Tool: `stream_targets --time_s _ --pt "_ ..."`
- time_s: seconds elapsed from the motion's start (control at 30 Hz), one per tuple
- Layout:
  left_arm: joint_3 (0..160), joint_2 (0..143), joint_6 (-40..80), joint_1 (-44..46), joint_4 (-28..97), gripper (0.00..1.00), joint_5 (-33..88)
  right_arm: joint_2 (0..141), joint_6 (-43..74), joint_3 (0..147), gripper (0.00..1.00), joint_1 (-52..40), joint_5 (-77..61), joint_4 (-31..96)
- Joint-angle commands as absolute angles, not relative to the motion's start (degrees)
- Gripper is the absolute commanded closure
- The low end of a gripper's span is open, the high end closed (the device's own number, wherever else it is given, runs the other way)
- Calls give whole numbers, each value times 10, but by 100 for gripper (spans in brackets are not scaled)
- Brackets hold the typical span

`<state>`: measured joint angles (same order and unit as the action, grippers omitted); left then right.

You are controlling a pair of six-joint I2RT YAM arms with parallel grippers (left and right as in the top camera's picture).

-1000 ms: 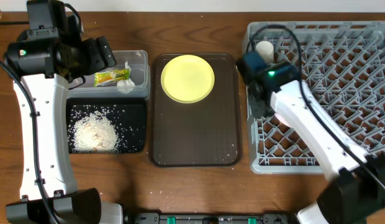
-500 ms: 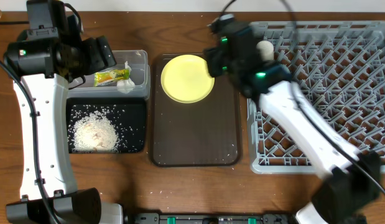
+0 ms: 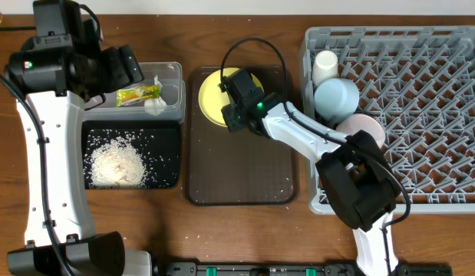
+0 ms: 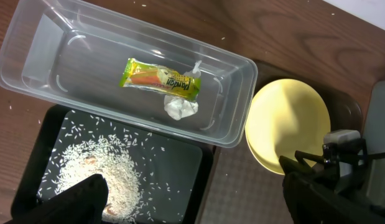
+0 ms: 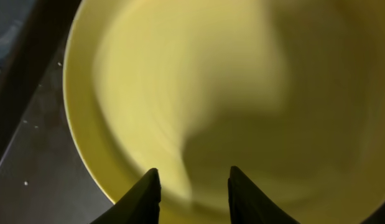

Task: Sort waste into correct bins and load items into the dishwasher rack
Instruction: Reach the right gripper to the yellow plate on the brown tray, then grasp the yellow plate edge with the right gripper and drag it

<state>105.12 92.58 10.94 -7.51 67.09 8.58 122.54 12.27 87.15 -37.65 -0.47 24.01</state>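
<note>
Left claw [image 4: 192, 186]: fingers spread wide and holding nothing, poised above the junction of the two bins.
Clear tub [image 4: 74, 56]: below and ahead of the left claw, resting on the wooden surface [image 3: 160, 230].
Snack wrapper [image 4: 160, 79]: green and yellow, lying flat inside the clear tub, ahead of the left claw.
White tissue [image 4: 181, 107]: crumpled, touching the wrapper's right end, inside the same tub.
Black tray [image 4: 173, 162]: directly under the left claw, its long side against the clear tub.
Rice scraps [image 4: 105, 174]: heaped in the black tray's left half, well below the left claw's left finger, with loose grains scattered around the heap.
Brown serving tray [image 3: 237, 169]: between the two claws' working areas, to the right of both bins. A few grains lie near its right front corner.
Yellow plate [image 5: 198, 81]: on the far end of the brown serving tray, immediately beneath the right claw.
Right claw [image 5: 192, 180]: fingers a narrow gap apart, both above the plate's near rim. Contact with the plate cannot be determined.
Dishwasher rack [image 3: 437, 115]: grey pegged crate, to the right of the right claw.
White cup [image 3: 325, 65]: in the rack's far left corner.
Light blue bowl [image 3: 337, 97]: in the rack, just beside the cup.
White-pinkish bowl [image 3: 356, 123]: in the rack next to the blue bowl, partly hidden by the right arm.
</note>
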Motion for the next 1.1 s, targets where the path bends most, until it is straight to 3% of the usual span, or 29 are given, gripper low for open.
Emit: stream_targets --time_s 0.0,0.23,0.6,0.77,0.9,1.07 --pt "1059 925 117 -77 673 7 79 1230 126 873 69 -380 -3 254" --pt "1059 925 117 -77 673 7 79 1230 129 873 72 -381 -23 344" --pt "1059 925 117 -77 673 7 79 1185 96 897 66 -381 -41 396" --pt "1059 925 117 -77 672 7 79 1142 89 931 58 -373 56 401" --pt "1059 925 117 -77 673 7 79 1136 90 931 56 -358 135 398" --pt "1059 925 117 -77 673 7 79 1165 94 928 56 -325 139 396"
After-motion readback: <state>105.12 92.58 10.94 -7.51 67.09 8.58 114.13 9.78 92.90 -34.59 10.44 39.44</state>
